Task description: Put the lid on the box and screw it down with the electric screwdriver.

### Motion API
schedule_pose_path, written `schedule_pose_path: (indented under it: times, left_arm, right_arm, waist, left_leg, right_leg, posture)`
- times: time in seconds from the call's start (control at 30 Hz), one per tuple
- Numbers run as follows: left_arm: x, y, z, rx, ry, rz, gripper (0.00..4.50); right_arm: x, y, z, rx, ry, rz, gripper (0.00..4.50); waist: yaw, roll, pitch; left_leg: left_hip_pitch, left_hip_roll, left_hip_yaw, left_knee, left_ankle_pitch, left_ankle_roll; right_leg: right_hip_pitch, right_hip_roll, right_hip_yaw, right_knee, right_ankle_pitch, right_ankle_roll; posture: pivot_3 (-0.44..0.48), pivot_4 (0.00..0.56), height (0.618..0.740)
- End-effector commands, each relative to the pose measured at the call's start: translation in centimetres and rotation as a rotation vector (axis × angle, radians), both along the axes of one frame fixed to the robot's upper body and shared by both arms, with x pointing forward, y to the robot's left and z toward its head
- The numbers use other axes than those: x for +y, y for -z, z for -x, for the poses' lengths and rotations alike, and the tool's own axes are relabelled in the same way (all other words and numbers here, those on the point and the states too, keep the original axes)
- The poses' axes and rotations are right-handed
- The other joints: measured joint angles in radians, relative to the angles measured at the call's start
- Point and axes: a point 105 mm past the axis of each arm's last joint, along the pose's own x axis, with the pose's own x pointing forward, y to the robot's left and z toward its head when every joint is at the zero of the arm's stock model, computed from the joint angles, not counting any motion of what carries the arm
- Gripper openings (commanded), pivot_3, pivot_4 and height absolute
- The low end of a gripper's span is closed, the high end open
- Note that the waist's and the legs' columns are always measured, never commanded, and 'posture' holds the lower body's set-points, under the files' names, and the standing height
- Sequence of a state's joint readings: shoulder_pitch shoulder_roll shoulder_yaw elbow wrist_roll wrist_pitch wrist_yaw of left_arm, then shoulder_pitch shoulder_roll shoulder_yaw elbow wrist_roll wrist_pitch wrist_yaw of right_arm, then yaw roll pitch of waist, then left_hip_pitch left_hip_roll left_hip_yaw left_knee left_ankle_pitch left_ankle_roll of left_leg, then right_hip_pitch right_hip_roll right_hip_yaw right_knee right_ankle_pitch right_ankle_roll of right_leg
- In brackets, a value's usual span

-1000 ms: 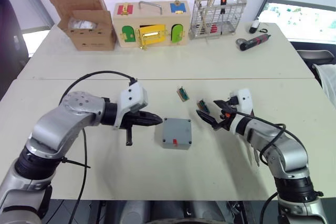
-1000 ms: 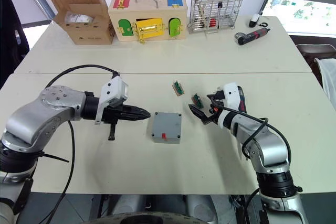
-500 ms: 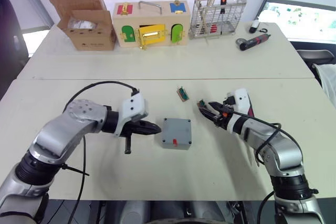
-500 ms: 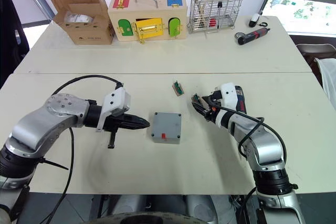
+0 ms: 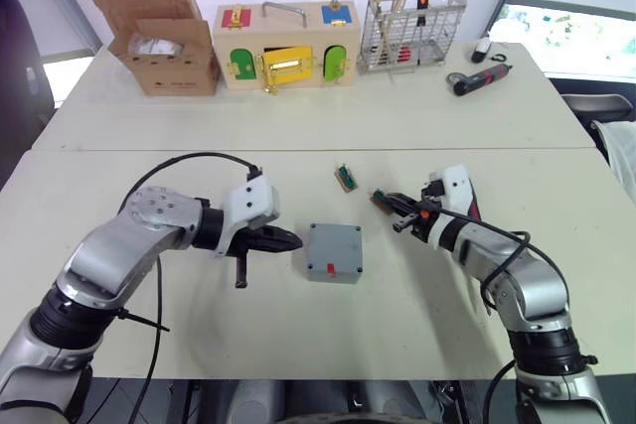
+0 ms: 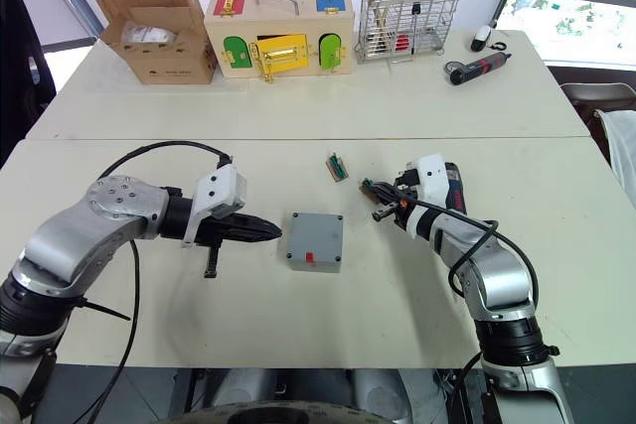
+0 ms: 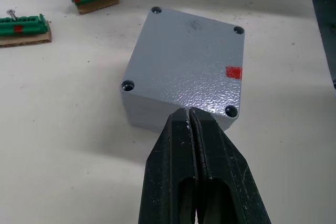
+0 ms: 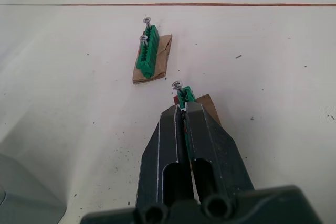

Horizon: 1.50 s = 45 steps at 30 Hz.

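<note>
The grey box stands mid-table with the flat grey lid lying on top of it, showing a hole at each corner and a red mark. My left gripper is shut, its tips just short of the box's left edge. My right gripper is shut, its tips on the near end of a small green screw holder on cardboard; I cannot tell whether a screw is pinched. The electric screwdriver lies on the table under my right forearm, mostly hidden, with its thin bit sticking out.
A second green screw holder lies behind the box. Along the far edge stand a cardboard carton, a wooden latch box and a wire basket. A red-and-black angled driver lies at the back right.
My right gripper has gone from open to shut at the green screw holder. The left gripper has dropped slightly beside the box.
</note>
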<state>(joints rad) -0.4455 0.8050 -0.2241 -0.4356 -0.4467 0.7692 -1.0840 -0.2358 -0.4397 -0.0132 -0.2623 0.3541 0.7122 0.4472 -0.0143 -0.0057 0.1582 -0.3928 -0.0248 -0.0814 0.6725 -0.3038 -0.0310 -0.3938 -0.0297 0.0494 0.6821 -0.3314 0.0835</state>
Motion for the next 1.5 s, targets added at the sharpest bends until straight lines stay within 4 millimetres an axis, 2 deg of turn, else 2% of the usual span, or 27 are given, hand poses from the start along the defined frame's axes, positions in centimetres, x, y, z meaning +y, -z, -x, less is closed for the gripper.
schedule_pose_path:
  times: [0.03, 0.37, 0.5, 0.67, 0.73, 0.9, 1.17, 1.5]
  left_arm:
    - [-0.1, -0.6, 0.0, -0.036, 0.022, -0.004, 0.00]
    - [0.1, -0.6, -0.2, -0.036, 0.017, -0.003, 0.00]
    - [0.7, -0.8, -0.2, -0.032, 0.014, -0.006, 0.00]
    - [2.1, -1.8, -0.9, -0.030, -0.019, 0.000, 0.00]
    - [2.6, -1.7, -1.4, -0.038, -0.034, -0.016, 0.00]
    - [2.6, -1.9, -1.7, -0.036, -0.035, -0.004, 0.00]
    - [2.1, -2.1, -1.1, -0.028, -0.027, 0.016, 0.00]
    - [1.5, -2.2, -0.9, -0.022, -0.008, 0.031, 0.00]
  right_arm:
    - [0.0, -1.4, -0.1, -0.056, 0.001, -0.010, 0.03]
    - [0.2, -3.4, 0.4, -0.124, -0.007, -0.034, 0.03]
    - [0.5, -5.0, 0.9, -0.158, -0.027, -0.054, 0.03]
    - [3.2, -7.3, 4.5, -0.170, -0.273, -0.112, 0.03]
    - [3.9, -7.2, 5.5, -0.154, -0.338, -0.093, 0.03]
    - [4.5, -5.9, 6.3, -0.106, -0.398, -0.049, 0.03]
    - [4.5, -4.3, 6.6, -0.056, -0.417, -0.014, 0.03]
    - [4.3, -3.8, 6.8, -0.033, -0.420, -0.009, 0.03]
  waist:
    - [0.000, 0.000, 0.000]
    - [0.000, 0.000, 0.000]
    - [-0.001, 0.000, 0.000]
    - [0.000, 0.000, 0.000]
    - [0.001, 0.000, 0.000]
    - [0.000, 0.000, 0.000]
    - [0.001, 0.000, 0.000]
    - [0.001, 0.000, 0.000]
  left_leg:
    - [0.000, 0.000, 0.000, 0.000, 0.000, 0.000]
    - [0.000, 0.000, 0.000, 0.000, 0.000, 0.000]
    - [0.000, 0.000, 0.000, 0.000, 0.000, 0.000]
    - [0.000, 0.000, 0.000, -0.001, 0.000, 0.000]
    - [0.000, 0.000, 0.000, -0.002, 0.000, 0.000]
    - [0.000, 0.000, 0.000, -0.003, 0.000, 0.000]
    - [0.000, 0.000, 0.000, -0.003, 0.000, 0.000]
    - [0.000, 0.000, 0.000, -0.003, 0.000, -0.001]
  right_leg:
    - [0.000, 0.000, 0.000, 0.000, 0.000, 0.000]
    - [0.000, 0.000, 0.000, 0.000, 0.000, 0.000]
    - [0.000, 0.000, 0.000, 0.000, 0.000, 0.000]
    - [0.000, 0.000, 0.000, 0.000, 0.000, 0.000]
    - [-0.001, 0.000, 0.000, 0.000, 0.000, 0.000]
    - [0.000, 0.000, 0.000, -0.001, 0.000, 0.000]
    - [-0.001, 0.000, 0.000, -0.001, 0.000, 0.000]
    - [-0.001, 0.000, 0.000, -0.001, 0.000, 0.000]
  posture:
    - [0.000, 0.150, 0.740]
    - [0.000, 0.150, 0.740]
    - [0.000, 0.150, 0.740]
    - [0.000, 0.150, 0.740]
    - [0.000, 0.150, 0.740]
    - [0.000, 0.150, 0.740]
    - [0.000, 0.150, 0.740]
    - [0.000, 0.150, 0.740]
